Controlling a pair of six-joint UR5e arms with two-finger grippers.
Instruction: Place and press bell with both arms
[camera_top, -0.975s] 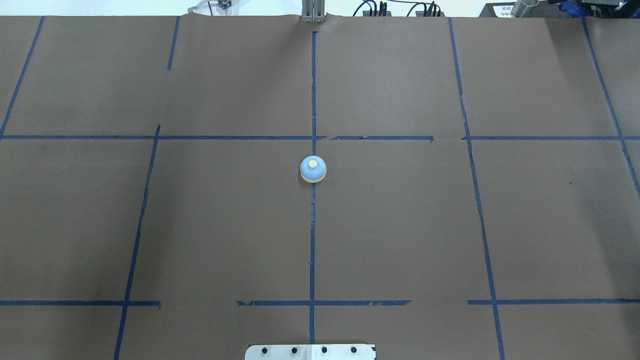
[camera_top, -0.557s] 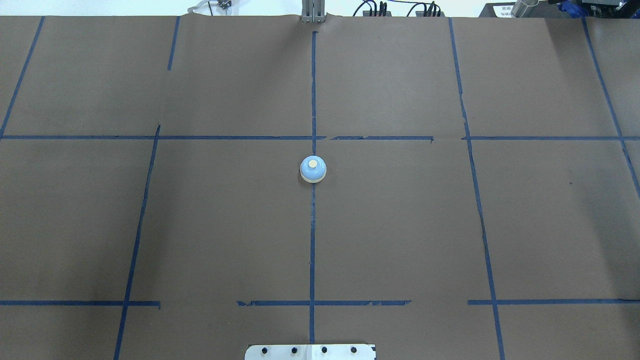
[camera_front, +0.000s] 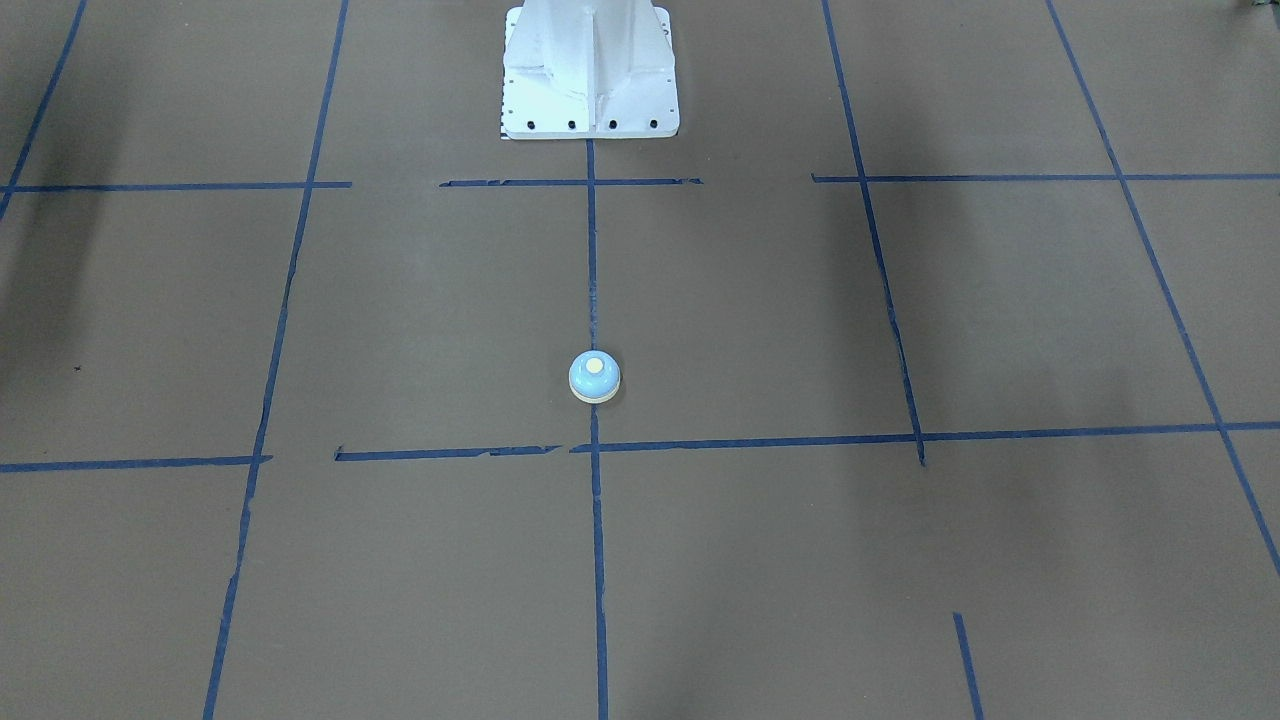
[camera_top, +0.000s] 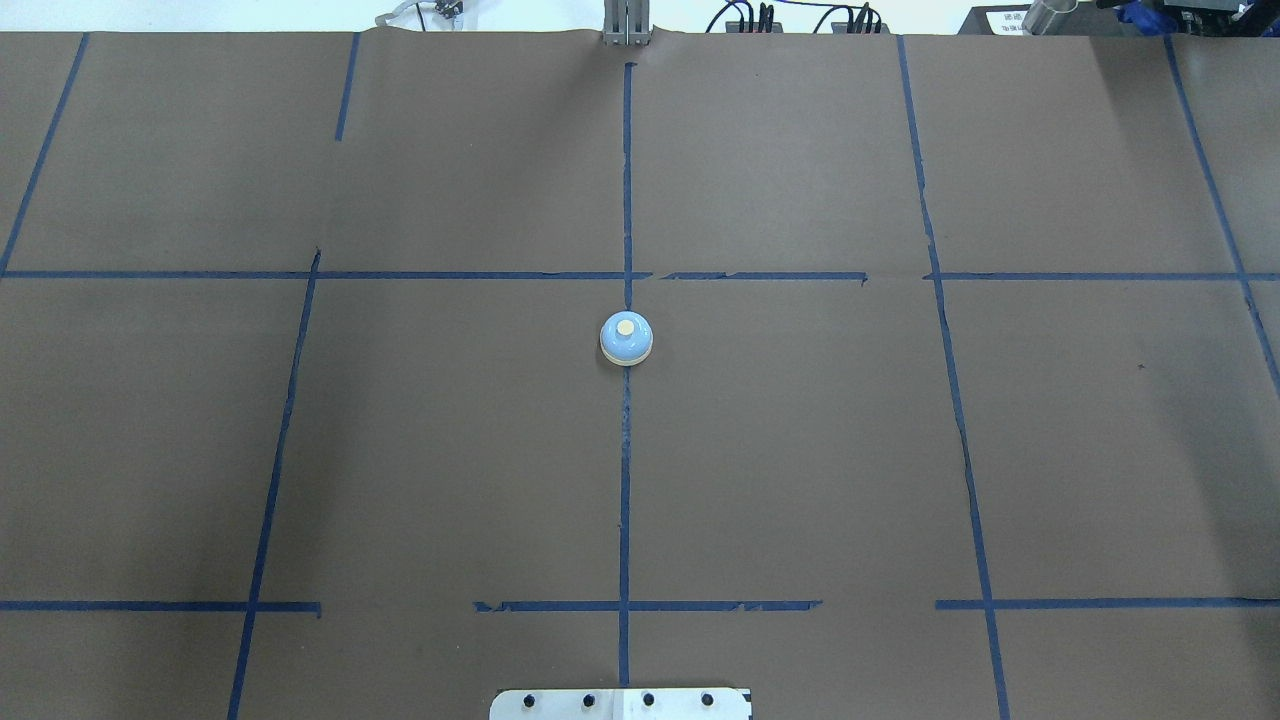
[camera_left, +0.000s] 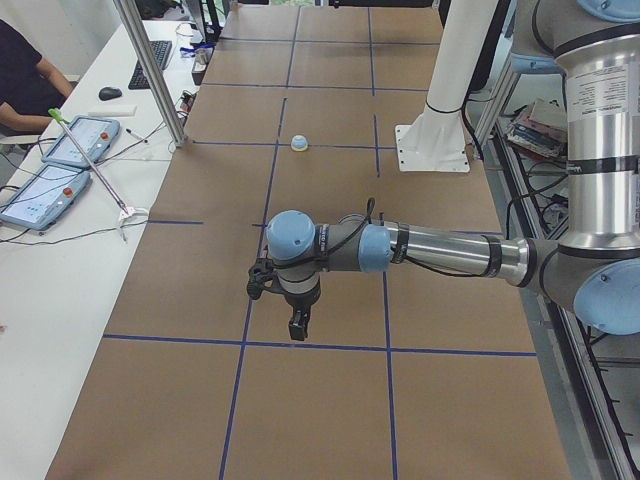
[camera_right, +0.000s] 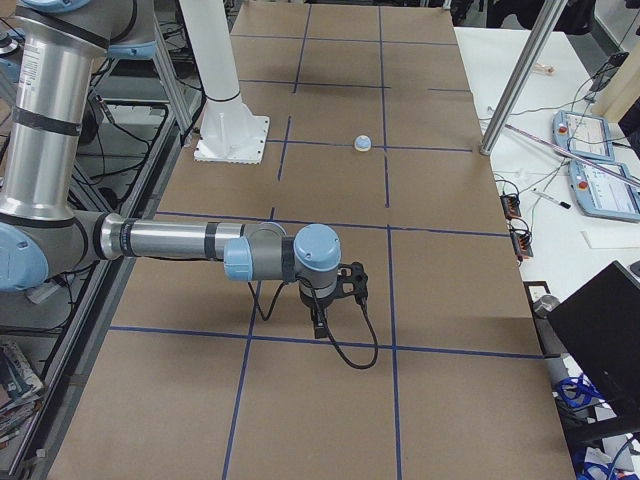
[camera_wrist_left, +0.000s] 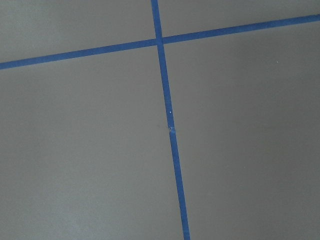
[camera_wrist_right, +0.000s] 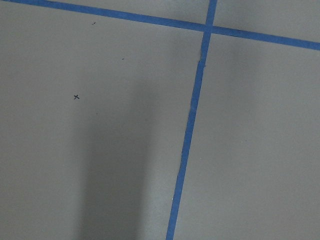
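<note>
The small light-blue bell (camera_top: 626, 339) with its cream button stands alone on the centre blue tape line of the brown table; it also shows in the front view (camera_front: 594, 378) and both side views (camera_left: 298, 143) (camera_right: 364, 143). Neither arm shows in the overhead or front view. My left gripper (camera_left: 299, 325) hangs over the table's left end, far from the bell. My right gripper (camera_right: 318, 322) hangs over the right end, equally far. I cannot tell whether either is open or shut. Both wrist views show only brown paper and blue tape.
The white pedestal (camera_front: 590, 70) stands at the robot side of the table (camera_top: 620, 704). A metal post (camera_left: 150, 70) rises at the far edge. An operator (camera_left: 20, 80), control tablets (camera_left: 60, 150) and a laptop (camera_right: 600, 340) are at side tables.
</note>
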